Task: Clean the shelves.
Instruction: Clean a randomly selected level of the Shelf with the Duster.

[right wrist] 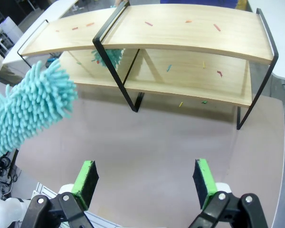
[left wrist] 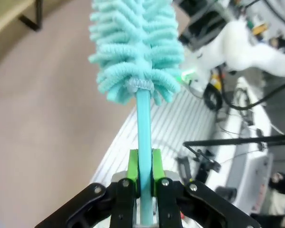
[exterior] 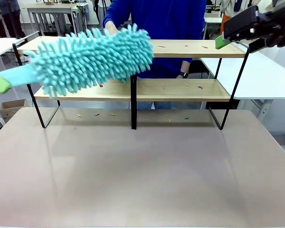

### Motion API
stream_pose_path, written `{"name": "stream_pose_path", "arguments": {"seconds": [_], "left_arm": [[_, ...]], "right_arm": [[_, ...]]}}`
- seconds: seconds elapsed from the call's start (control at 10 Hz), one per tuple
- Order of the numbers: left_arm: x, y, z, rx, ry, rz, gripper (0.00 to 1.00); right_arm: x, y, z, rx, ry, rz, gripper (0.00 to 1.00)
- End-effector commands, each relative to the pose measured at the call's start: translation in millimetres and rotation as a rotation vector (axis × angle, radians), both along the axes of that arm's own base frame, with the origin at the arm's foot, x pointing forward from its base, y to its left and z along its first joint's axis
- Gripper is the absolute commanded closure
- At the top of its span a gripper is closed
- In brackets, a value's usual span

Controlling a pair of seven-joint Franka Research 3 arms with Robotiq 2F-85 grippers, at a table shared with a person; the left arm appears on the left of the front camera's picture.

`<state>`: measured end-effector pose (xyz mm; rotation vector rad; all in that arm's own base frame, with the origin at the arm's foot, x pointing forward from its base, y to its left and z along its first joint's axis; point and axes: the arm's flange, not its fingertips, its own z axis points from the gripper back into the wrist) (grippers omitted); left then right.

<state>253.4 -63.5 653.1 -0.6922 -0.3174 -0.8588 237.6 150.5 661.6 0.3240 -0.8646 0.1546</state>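
At the bottom edge of the left wrist view, the left gripper (left wrist: 143, 164) is clamped on the thin handle (left wrist: 143, 128) of a teal duster (exterior: 92, 57). The duster's long axis runs from the front view's left edge up toward centre, roughly along the shelves (exterior: 190, 48). From the right wrist view, its fluffy head hangs over the tabletop (exterior: 142, 171), just short of the rack's left half. The right gripper is the one nearer the rack, and the boards lie beyond the head's tip. The right gripper (right wrist: 143, 166) hovers with its fingers spread and empty at the front view's upper right. Coloured scraps (exterior: 200, 87) dot both boards, and a person (exterior: 166, 19) stands behind.
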Motion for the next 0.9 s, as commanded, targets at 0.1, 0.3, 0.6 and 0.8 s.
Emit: {"name": "stream_pose_path", "arguments": {"seconds": [0.1, 0.3, 0.6, 0.8], "left_arm": [[34, 53, 16, -0.091, -0.035, 0.199, 0.87], [20, 151, 30, -0.287, -0.047, 0.395, 0.87], [-23, 285, 1, -0.597, -0.037, 0.781, 0.87], [-42, 323, -28, -0.719, -0.007, 0.903, 0.87]], "right_arm": [[0, -1, 0, 0.001, 0.001, -0.002, 0.00], [0, -1, 0, 0.001, 0.001, -0.002, 0.00], [0, -1, 0, 0.001, 0.001, -0.002, 0.00], [0, -1, 0, 0.001, 0.001, -0.002, 0.00]]}}
